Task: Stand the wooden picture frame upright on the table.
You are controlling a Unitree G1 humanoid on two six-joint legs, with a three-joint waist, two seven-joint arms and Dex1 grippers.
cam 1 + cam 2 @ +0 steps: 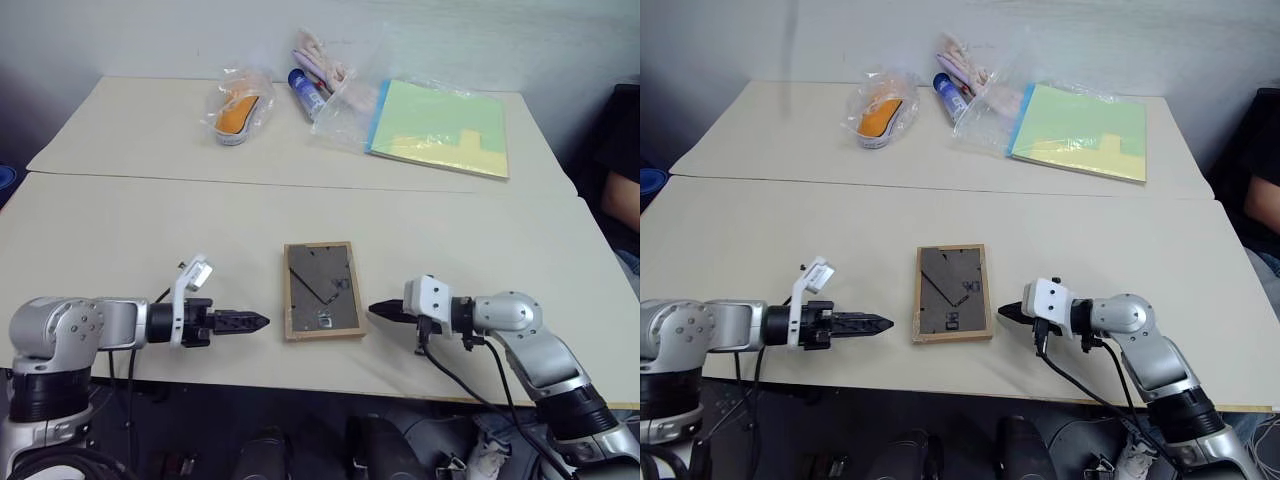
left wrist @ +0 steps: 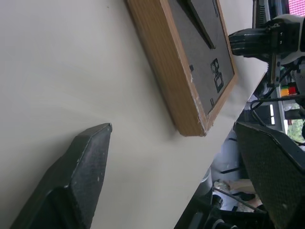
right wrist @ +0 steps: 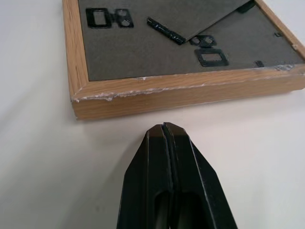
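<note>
Near the front edge of the large beige matte table [image 1: 150,220], about midway along it, the small rectangular light-wood picture frame [image 1: 321,290] lies flat with its dark grey-brown back up, so its picture side is hidden against the tabletop. The fold-out stand reads from the head views as a dark flap lying on the back; whether it is lifted at all cannot be told. The left gripper [image 1: 258,321] hangs just off the frame's left side, apart from it; the head views show its black fingers as one dark wedge, while the left wrist view shows them [image 2: 76,176] spread wide with nothing between them, and the frame's chipped corner beyond. The right gripper [image 1: 378,310] sits just beside the frame's right side; the right wrist view shows its fingers [image 3: 159,167] pressed together, holding nothing, with a narrow strip of table before the frame's scuffed edge. Toward the far edge lie a green-yellow paper pad [image 1: 440,128] and clear plastic bags [image 1: 240,100], contents hard to make out.
</note>
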